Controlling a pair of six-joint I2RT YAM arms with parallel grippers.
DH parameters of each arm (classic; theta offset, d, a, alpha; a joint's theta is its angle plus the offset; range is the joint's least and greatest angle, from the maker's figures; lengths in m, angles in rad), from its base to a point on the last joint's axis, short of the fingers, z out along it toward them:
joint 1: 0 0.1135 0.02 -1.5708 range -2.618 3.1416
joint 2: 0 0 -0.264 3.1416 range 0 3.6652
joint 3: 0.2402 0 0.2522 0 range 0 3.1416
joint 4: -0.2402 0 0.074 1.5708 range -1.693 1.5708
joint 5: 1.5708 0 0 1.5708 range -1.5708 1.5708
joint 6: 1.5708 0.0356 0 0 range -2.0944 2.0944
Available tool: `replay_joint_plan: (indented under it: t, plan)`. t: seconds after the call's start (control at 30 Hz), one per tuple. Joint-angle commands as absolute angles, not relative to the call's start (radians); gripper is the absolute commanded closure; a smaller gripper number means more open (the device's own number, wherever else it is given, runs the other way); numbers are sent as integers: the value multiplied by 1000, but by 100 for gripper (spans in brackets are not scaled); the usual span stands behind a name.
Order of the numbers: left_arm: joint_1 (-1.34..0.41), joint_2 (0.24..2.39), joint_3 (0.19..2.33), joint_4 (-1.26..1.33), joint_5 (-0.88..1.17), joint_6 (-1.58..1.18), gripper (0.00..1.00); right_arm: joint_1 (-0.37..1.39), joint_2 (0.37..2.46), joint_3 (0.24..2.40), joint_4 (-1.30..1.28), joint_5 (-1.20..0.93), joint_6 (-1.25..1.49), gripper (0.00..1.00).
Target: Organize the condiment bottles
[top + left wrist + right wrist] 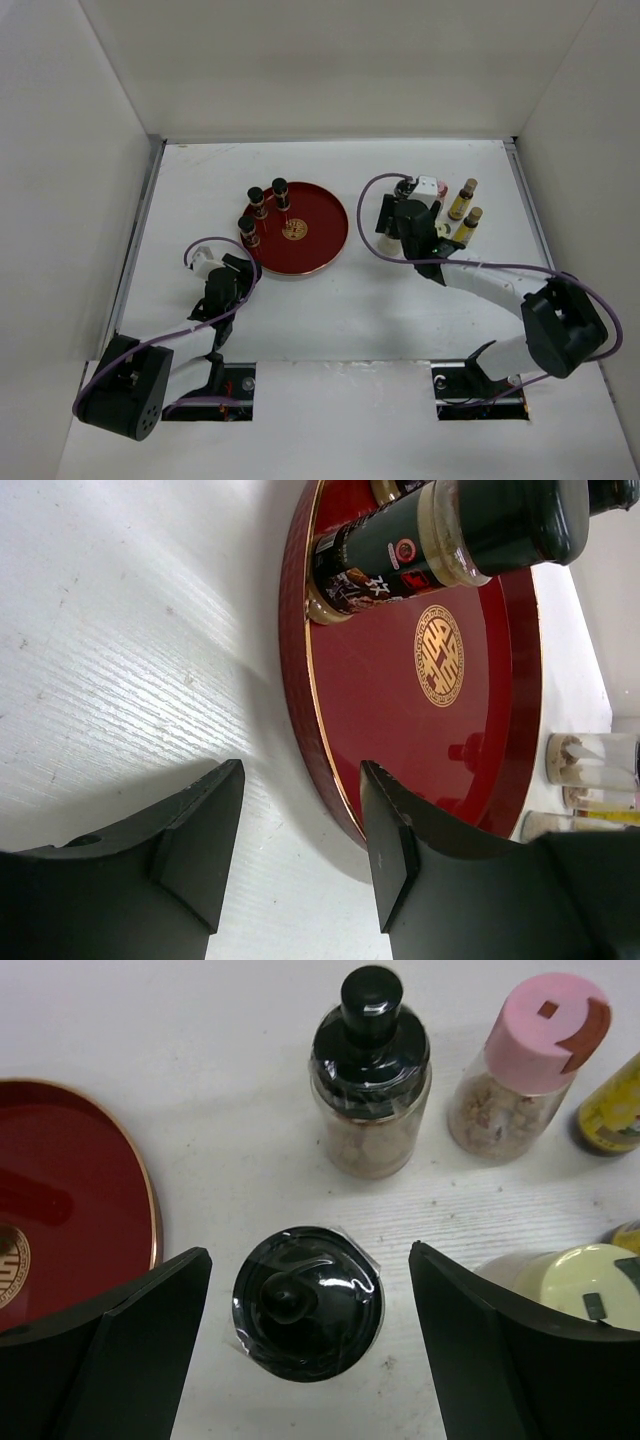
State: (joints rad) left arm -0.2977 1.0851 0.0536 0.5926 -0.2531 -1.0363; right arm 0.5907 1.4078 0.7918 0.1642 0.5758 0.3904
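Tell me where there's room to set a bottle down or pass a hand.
Free: the red tray's right half, away from the three bottles on its left; also the table in front of it, between the arms. Crowded: the jar cluster right of the tray, under the right gripper.

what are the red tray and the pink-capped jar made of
The red tray looks like glossy lacquered plastic or wood: it mirrors the bottles and bears a gold emblem. The pink-capped jar has a clear body, glass or plastic, with its contents showing through; the matte pink cap is probably plastic.
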Motion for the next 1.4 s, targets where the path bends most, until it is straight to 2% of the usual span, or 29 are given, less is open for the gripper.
replay_joint_plan:
  t: [0.0,0.2,0.4,0.5,0.77,1.07,1.37]
  plan:
    - [-304,1089,83,646,-247,-1032,52,597,1433,787,192,545,408,12]
    - [-308,1091,83,646,-247,-1032,52,597,1511,822,167,543,407,13]
    - [-308,1089,81,647,-247,-1032,52,628,1497,821,204,649,393,37]
    - [-311,1095,83,647,-245,-1032,52,663,1456,821,225,707,353,41]
    - [-311,1101,81,658,-238,-1035,52,745,1471,939,248,667,316,41]
    - [-291,1042,55,652,-239,-1038,53,829,1807,1287,308,494,344,41]
    - [-271,983,29,640,-247,-1048,53,929,2074,1575,301,459,385,41]
